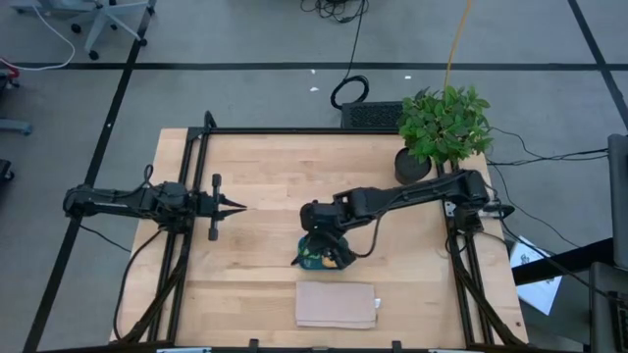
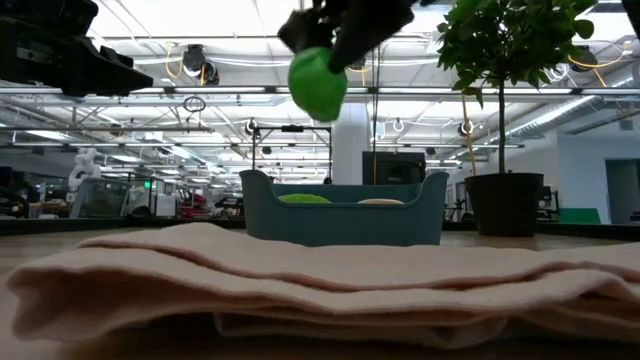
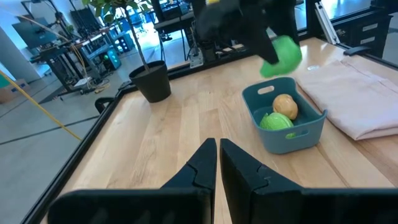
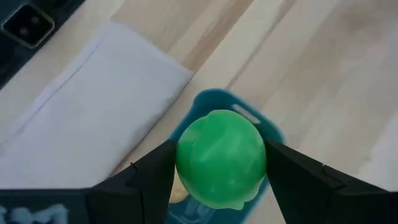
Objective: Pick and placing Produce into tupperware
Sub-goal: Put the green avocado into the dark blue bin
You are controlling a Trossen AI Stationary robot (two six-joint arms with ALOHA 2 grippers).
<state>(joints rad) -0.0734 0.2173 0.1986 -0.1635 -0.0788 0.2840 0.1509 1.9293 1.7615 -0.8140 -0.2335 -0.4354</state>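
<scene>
Right wrist view puts the bright green ball [image 4: 221, 158] clamped between your right gripper [image 4: 221, 163] fingers, directly above the teal tupperware [image 4: 264, 127]. Lime-green piece [image 3: 275, 121] and yellow-orange piece [image 3: 285, 104] already lie inside. Lower before releasing, toward the free end. The left gripper [image 3: 217, 163] waits closed and empty at nine o'clock.

Layout: tupperware [image 1: 316, 261] mid-counter [image 1: 265, 186], cloth [image 1: 337, 305] just in front.
Right claw [image 4: 219, 163] above tupperware w/ ball [image 2: 317, 82] btwn its fingers; two produce pcs [image 3: 281, 112] in tupperware. Potted plant [image 1: 442, 127] at back right corner. Left claw [image 1: 238, 206] well apart, on left side.
</scene>
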